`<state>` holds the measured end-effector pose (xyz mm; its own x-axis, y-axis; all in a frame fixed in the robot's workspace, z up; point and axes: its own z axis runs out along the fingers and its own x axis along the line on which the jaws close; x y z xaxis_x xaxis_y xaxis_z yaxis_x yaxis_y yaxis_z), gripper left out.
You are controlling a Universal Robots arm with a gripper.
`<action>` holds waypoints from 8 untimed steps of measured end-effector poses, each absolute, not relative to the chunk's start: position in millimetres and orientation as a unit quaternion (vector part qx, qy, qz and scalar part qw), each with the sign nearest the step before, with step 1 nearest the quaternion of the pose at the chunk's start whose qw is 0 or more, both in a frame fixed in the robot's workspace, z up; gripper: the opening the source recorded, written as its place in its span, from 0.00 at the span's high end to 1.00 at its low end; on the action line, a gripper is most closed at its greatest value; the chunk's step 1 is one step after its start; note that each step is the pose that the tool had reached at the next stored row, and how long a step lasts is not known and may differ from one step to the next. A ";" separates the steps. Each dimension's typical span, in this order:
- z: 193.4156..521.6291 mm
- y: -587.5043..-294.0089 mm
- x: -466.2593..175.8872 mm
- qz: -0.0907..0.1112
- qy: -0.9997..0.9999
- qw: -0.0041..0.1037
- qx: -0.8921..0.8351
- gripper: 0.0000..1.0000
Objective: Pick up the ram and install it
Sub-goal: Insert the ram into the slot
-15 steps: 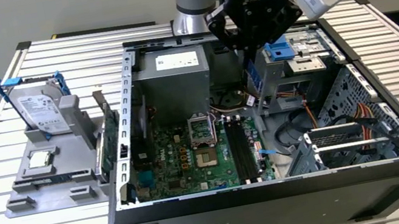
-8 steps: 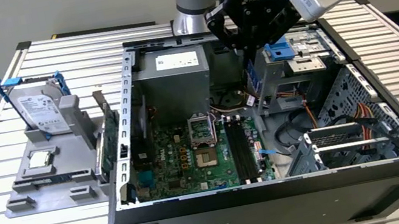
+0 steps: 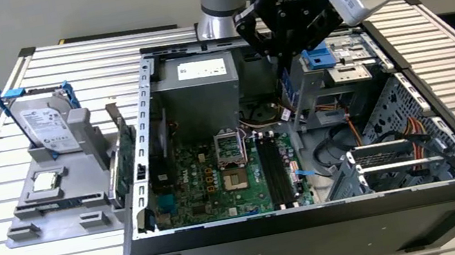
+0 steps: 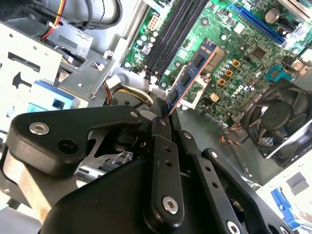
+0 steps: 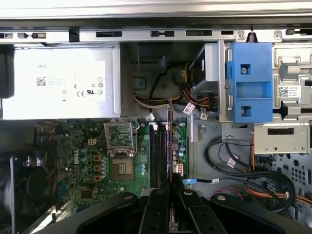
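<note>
The ram hangs on edge inside the open computer case. It is held above the motherboard and not seated. In the first wrist view its thin edge runs lengthwise over the black memory slots. The gripper has its fingers pressed together on the stick's near end. There is little room to either side: the power supply stands on one flank, and the blue drive bracket and loose cables on the other. The fan sits well apart.
</note>
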<state>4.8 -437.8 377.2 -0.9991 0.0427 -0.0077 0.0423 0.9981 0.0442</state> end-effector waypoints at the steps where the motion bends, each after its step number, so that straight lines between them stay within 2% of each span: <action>1: 376.9 -437.8 4.9 0.022 1.000 0.004 0.021 1.00; 8: 373.4 -437.8 6.0 0.023 1.000 0.004 0.021 1.00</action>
